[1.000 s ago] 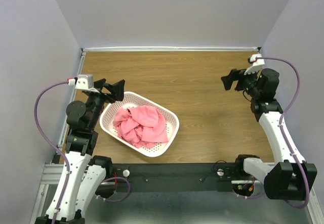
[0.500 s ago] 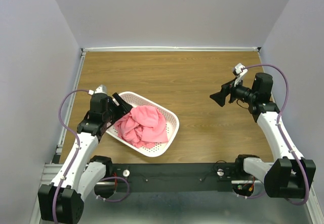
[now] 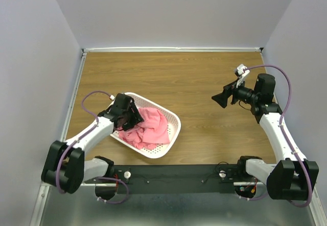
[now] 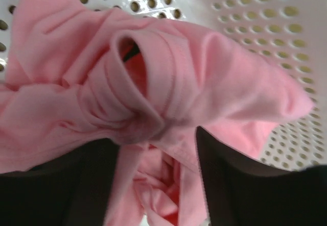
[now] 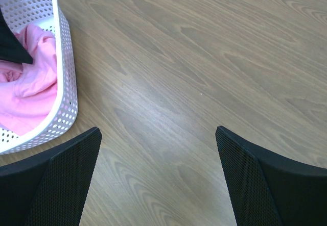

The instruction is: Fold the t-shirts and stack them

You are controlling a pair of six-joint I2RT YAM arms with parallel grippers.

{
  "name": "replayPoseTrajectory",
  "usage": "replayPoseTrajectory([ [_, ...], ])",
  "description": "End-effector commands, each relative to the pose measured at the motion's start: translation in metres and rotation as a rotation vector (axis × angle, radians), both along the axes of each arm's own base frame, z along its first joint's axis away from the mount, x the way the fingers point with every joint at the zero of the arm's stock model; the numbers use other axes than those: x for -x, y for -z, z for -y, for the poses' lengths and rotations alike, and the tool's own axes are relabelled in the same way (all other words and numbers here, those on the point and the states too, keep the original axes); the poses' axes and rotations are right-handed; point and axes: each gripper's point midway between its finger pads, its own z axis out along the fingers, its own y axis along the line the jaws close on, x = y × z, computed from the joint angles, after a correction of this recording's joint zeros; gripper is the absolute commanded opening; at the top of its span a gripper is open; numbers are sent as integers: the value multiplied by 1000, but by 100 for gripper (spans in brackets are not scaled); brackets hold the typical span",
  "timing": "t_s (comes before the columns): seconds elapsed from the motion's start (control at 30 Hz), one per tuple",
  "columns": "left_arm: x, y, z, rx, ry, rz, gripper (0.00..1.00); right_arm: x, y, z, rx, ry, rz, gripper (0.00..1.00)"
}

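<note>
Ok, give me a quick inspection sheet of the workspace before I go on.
Surface: wood-grain table; the basket is the only thing standing on it.
Job's things: one pink t-shirt, crumpled and unfolded, inside the white perforated basket at the near left.
Clutter: nothing seen.
Grippers: left gripper down in the basket, jaws apart astride a bunched fold of the shirt; right gripper open, empty, above bare table on the right.
Cables: a purple cable loops off the left arm, another off the right; no snag seen.
Surroundings: plain pale walls on three sides; black crossbar at the near edge.
</note>
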Motion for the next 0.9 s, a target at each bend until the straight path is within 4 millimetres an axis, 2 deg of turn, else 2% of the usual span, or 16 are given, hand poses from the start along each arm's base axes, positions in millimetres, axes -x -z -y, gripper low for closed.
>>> replayPoseTrajectory([
  [0.0,-18,6,-8,-92,-17,15,57,0,-10,1,7,-1,22,100],
  [0.03,-21,4,-7,-94,-2,23,51,1,-10,0,6,-4,22,100],
  [0.17,-33,-25,-3,-106,87,140,0,2,-13,0,5,-4,31,100],
  [0.27,-46,-78,4,-97,159,298,0,3,-15,0,5,-7,38,100],
  [0.3,-51,-132,13,-53,219,466,0,3,-15,-1,2,-9,35,100],
  [0.37,-49,-201,23,5,284,694,0,4,-16,-1,0,-13,39,100],
  [0.43,-29,-307,35,90,381,1047,0,4,-17,-2,-3,-17,36,100],
  [0.47,-24,-338,37,113,399,1135,0,4,-16,-2,-4,-18,34,100],
  [0.5,-12,-393,41,145,433,1276,0,4,-16,-2,-3,-17,33,100],
  [0.6,-5,-474,59,241,520,1445,0,3,-14,-2,-1,-16,29,100],
  [0.67,-20,-493,76,314,559,1461,0,2,-12,0,4,-9,27,100],
  [0.7,-11,-525,78,348,579,1535,0,2,-12,0,6,-5,27,100],
  [0.77,-31,-534,98,405,622,1524,0,0,-11,2,17,6,32,100],
  [0.8,-25,-558,100,425,643,1575,0,0,-11,3,20,10,31,100],
  [0.83,-43,-553,110,443,647,1542,0,-1,-10,4,24,13,33,100],
  [0.87,-32,-568,109,452,658,1584,0,-1,-10,4,24,14,33,100],
])
